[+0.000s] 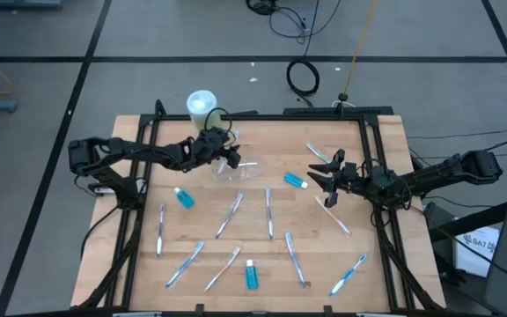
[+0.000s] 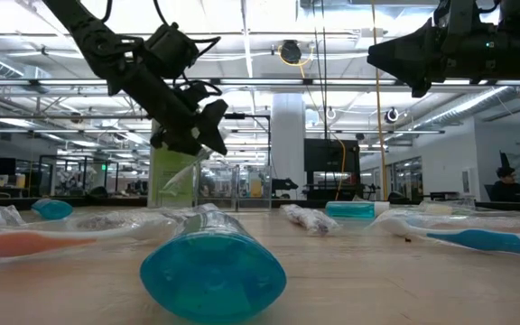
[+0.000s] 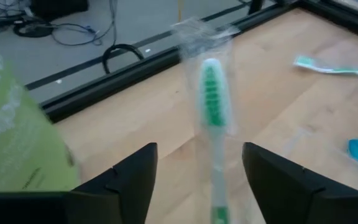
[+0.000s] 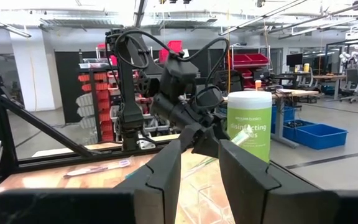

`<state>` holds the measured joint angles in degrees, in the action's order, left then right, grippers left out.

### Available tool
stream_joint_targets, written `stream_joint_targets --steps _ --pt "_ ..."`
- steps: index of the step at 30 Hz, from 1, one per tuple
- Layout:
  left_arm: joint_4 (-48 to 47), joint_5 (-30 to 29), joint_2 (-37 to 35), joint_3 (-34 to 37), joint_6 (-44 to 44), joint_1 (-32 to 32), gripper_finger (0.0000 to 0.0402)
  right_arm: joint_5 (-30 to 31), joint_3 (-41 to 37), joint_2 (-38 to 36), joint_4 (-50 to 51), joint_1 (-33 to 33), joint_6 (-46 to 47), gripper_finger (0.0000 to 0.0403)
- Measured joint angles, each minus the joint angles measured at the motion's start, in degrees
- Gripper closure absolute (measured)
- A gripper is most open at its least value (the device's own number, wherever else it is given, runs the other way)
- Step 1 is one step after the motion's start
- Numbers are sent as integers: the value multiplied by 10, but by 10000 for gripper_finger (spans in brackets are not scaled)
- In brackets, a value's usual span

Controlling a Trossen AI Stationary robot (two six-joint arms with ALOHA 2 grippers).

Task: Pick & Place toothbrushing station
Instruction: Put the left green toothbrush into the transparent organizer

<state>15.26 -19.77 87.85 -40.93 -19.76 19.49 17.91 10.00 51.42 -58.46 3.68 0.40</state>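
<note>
My left gripper (image 1: 229,157) is above the far middle of the table and has its fingers open around a green-bristled toothbrush in a clear wrapper (image 3: 213,99). The brush sticks out forward between the fingers with its head off the table. It also shows in the high view (image 1: 243,167) and in the right wrist view (image 4: 238,138). My right gripper (image 1: 326,176) hovers open and empty over the table's right half, pointing at the left gripper (image 4: 194,118). My left gripper is closing on the wrapped toothbrush's handle end (image 3: 216,208), which runs down between the two fingers (image 3: 135,180) and out of the picture. The brush lies along the fingers, head away from the gripper.
A white and green wipes canister (image 1: 201,104) stands at the far edge, just behind the left gripper. Several wrapped toothbrushes (image 1: 228,216) and three blue toothpaste tubes (image 1: 183,198) (image 1: 295,180) (image 1: 252,276) lie spread over the wooden table. A black frame (image 1: 372,176) borders it.
</note>
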Motion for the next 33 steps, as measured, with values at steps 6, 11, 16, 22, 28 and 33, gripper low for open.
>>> stream_joint_targets --steps 6,11,16,22,28,33 --pt "-2 9 0 0 -9 0 249 0 0 0 0 0 -2 303" --pt "-1 19 0 0 0 0 316 0 0 0 0 0 -2 303" --pt "0 19 0 0 -1 0 360 0 0 0 0 0 -2 303" --pt "7 6 -2 0 3 -8 392 0 0 0 0 0 -2 303" --pt "18 -89 -20 0 11 -43 376 0 0 0 0 0 -2 303" --pt "11 -203 -38 0 16 -92 392 0 0 0 4 0 -2 303"
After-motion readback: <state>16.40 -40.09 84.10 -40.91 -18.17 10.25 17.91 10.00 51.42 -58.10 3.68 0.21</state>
